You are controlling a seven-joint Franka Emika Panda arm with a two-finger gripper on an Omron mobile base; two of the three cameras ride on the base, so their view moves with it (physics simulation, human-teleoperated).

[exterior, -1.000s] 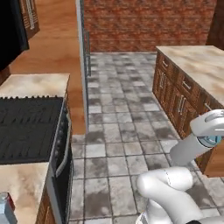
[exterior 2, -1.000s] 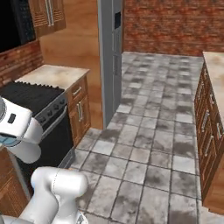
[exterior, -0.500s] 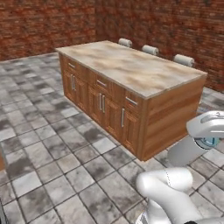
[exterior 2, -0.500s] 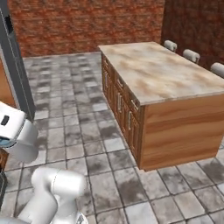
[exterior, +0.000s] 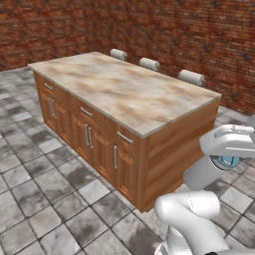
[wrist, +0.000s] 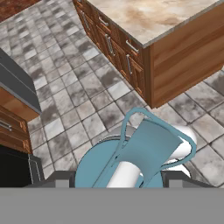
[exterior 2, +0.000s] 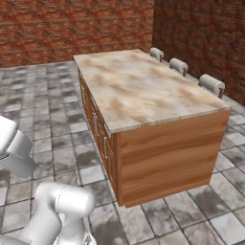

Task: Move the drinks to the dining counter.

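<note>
**Item 1, nearest: gripper [wrist: 116,177].** In your hand view its two dark finger tips [wrist: 59,178] stand to either side of the bottle with blue cap [wrist: 131,157], narrowed onto it. The bottle hangs above the floor [wrist: 65,87], held between them. You look at it end-on, so you see a round blue face, a teal wrap and a pale cylinder. You cannot read its full shape from this angle.

**Item 2: arm [exterior: 224,149].** White, folded. It rises at the lower right of your left base view and shows at the lower left of the right base view [exterior 2: 14,148].

**Item 3: floor [exterior: 30,174].** Grey mottled square tiles run under and around everything.

**Item 4: cabinet [wrist: 13,113].** Wooden, with a grey top edge, at the left of the hand view. A dark appliance front [wrist: 13,168] sits just beside it.

**Item 5: table [exterior: 129,92].** A beige-brown marbled slab on a wood base, bare on top [exterior 2: 143,91]. Its near corner shows in the hand view [wrist: 148,17], well apart from the bottle. One long side carries drawers and doors with silver handles [exterior: 115,157].

**Item 6: stools [exterior: 149,63].** Three grey cylinders along the table's far edge [exterior 2: 178,65].

**Item 7, farthest: brick wall [exterior: 174,30].** Red-brown, behind the stools.
</note>
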